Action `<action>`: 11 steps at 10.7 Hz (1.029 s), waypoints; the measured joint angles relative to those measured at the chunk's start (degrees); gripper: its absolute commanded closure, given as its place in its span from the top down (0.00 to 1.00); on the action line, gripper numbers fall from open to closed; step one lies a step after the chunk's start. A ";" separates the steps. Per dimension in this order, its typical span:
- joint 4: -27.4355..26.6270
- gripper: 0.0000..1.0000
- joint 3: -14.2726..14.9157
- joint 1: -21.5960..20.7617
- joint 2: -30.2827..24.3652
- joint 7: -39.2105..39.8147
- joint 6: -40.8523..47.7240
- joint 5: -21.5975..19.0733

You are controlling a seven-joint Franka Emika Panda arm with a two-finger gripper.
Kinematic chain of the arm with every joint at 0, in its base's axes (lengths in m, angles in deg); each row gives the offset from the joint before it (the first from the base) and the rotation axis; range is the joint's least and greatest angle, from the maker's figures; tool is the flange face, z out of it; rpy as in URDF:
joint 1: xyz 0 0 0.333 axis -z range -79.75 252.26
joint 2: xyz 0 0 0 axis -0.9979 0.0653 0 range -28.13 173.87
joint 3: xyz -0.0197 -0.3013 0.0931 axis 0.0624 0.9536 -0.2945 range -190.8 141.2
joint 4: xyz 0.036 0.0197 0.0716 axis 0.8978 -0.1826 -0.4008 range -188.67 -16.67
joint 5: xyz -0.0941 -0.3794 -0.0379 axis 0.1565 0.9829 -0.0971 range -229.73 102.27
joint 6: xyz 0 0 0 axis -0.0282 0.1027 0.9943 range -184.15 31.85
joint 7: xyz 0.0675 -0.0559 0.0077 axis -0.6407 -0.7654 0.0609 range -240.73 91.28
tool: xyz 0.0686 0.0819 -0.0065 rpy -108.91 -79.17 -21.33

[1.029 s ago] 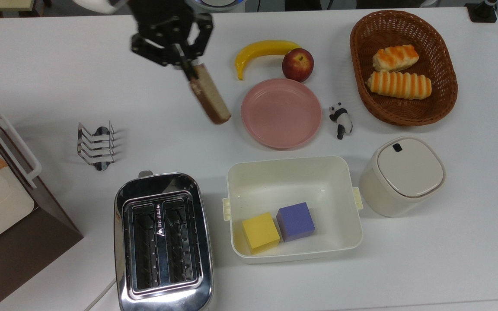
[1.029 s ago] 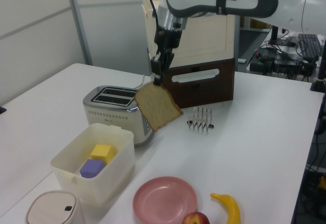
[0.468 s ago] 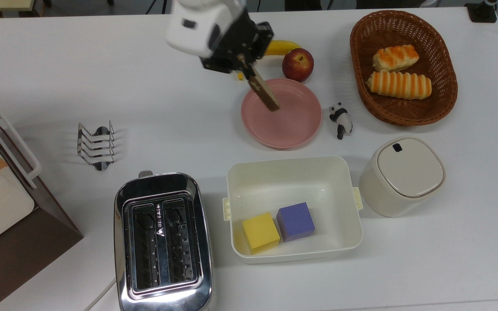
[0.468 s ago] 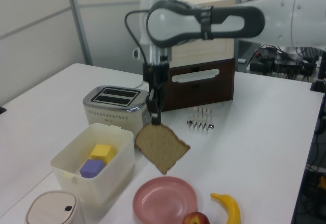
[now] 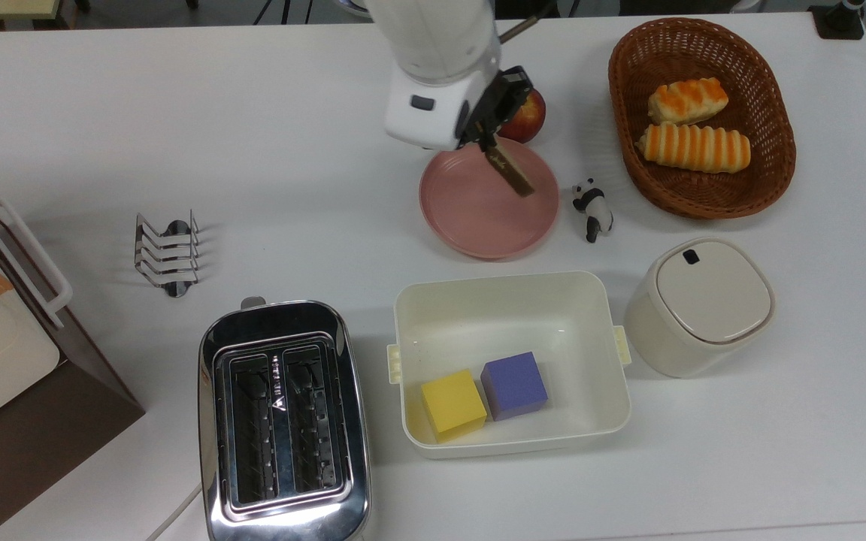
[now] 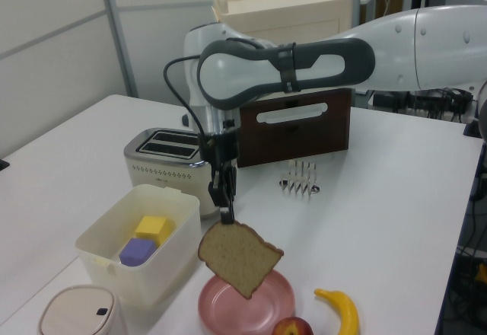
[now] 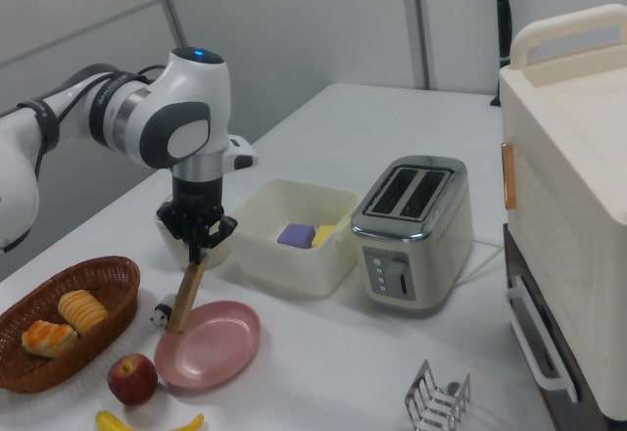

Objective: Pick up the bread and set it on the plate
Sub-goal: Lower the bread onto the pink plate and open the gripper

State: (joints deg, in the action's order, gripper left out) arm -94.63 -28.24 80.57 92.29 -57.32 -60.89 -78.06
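The bread [image 6: 239, 259] is held by its top edge in the closed pincer [image 6: 226, 212]. It hangs tilted in the air, just above the pink plate [image 5: 470, 214]. In the top view, an apple [image 5: 527, 119] is seen just behind the plate on the white tabletop [image 5: 177, 113].

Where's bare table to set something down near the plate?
Bare table lies to the top view's left of the plate, running to the toast rack. Crowded: apple above, panda figure and basket right, white tub below.
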 measured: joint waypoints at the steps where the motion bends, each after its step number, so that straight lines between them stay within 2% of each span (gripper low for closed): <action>1: -0.21 0.00 -0.01 -0.96 0.47 0.00 0.35 0.00; 5: -0.91 0.00 -0.01 -3.78 3.53 0.01 0.47 0.60; 6: -0.91 0.06 -0.01 -3.90 4.03 0.03 0.46 1.04; 7: -0.92 0.30 -0.01 -3.89 4.28 0.05 0.46 1.25; 9: -0.92 0.68 -0.01 -3.89 4.35 0.06 0.46 1.36; 10: -0.92 0.93 0.01 -3.87 4.36 0.06 0.47 1.37; 11: -0.91 1.00 0.17 -3.81 4.36 0.06 0.47 1.39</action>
State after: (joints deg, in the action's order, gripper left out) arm -95.54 -28.07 76.76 96.65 -57.26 -60.43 -76.67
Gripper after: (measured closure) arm 0.581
